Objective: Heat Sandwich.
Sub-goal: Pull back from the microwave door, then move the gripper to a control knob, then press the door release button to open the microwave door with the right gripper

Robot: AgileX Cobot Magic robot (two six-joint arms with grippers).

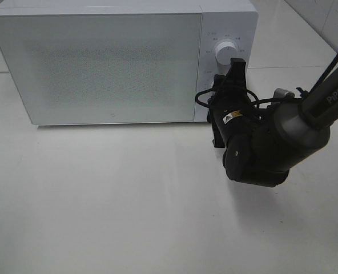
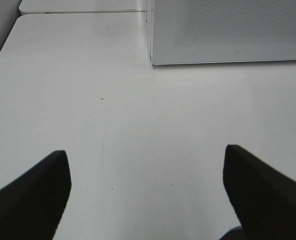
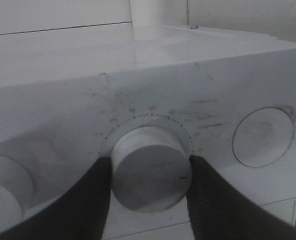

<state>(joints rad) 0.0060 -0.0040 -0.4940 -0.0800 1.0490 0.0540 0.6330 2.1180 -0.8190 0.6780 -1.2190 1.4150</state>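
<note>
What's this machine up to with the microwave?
The right arm's fingers are closed around a numbered dial on the white microwave, apparently to set the heating. The microwave's door is shut, and no sandwich is in sight. The left arm's fingers are spread wide above the white table, holding nothing.

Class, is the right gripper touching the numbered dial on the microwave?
Touching. The right wrist view shows the right gripper with both fingers pressed against opposite sides of the dial, no gap on either side.
</note>
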